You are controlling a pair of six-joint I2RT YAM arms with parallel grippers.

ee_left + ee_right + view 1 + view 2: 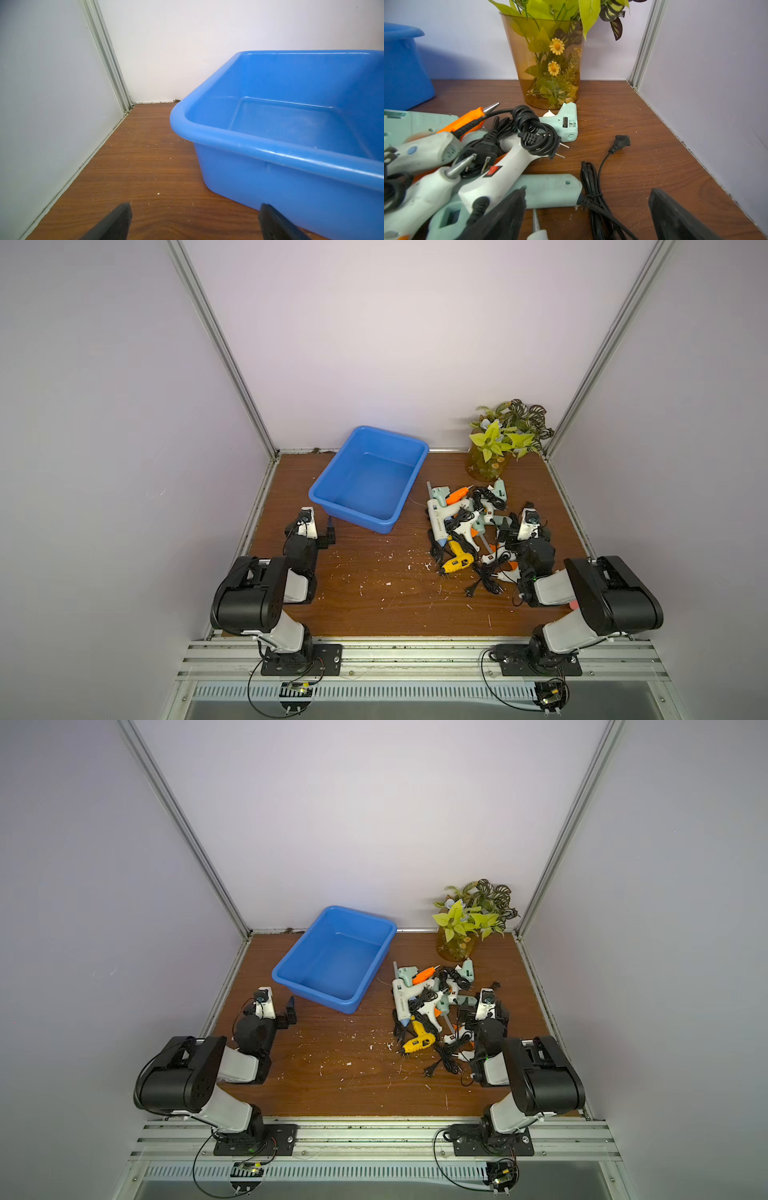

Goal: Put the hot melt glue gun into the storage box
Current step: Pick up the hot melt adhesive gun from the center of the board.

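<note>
Though the hot melt glue guns [469, 526] heaped at two o'clock on the worktop [374, 593] carry labels, none can be read; the storage box [353, 517] stands at eleven o'clock. The right hand [587, 191] hangs spread low over the heap's edge, the left hand [195, 207] spread just beside the box.

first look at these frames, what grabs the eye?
The bright blue storage box stands empty at the back left of the wooden table. To its right sprawls a tangled pile of glue guns with black cords, a yellow glue gun at its near edge and the right hand open at the pile's right side. Behind the pile, near the back right corner, stands an amber vase of leaves and daisies.
</note>
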